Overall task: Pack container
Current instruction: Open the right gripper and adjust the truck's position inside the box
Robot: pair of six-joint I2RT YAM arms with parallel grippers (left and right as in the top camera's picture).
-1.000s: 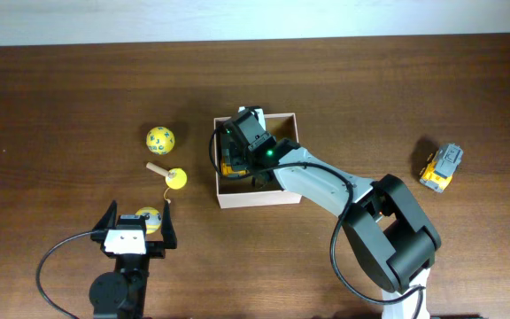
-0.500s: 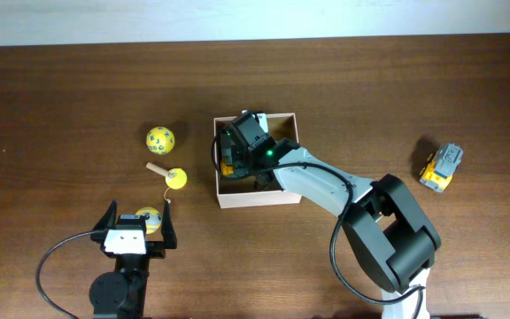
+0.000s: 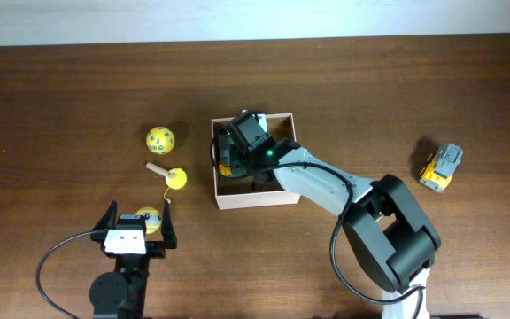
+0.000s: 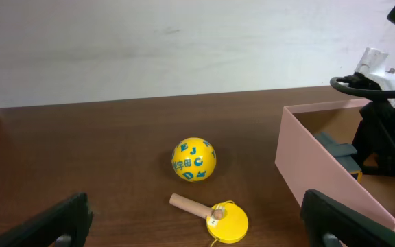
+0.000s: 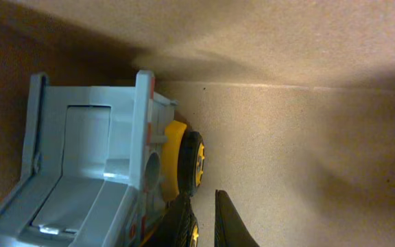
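Right end effector (image 3: 234,158), closed, sits inside the container (image 3: 255,200) against a toy dump truck (image 5: 94,171). Left end effector (image 3: 138,221) gapes open near the desk's (image 3: 60,89) front edge.

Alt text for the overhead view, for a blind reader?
The right arm's gripper reaches into the box at centre, above a yellow toy truck inside. A second truck sits far right. On the left lie a yellow ball and a wooden-handled toy, with another ball by the open left gripper.
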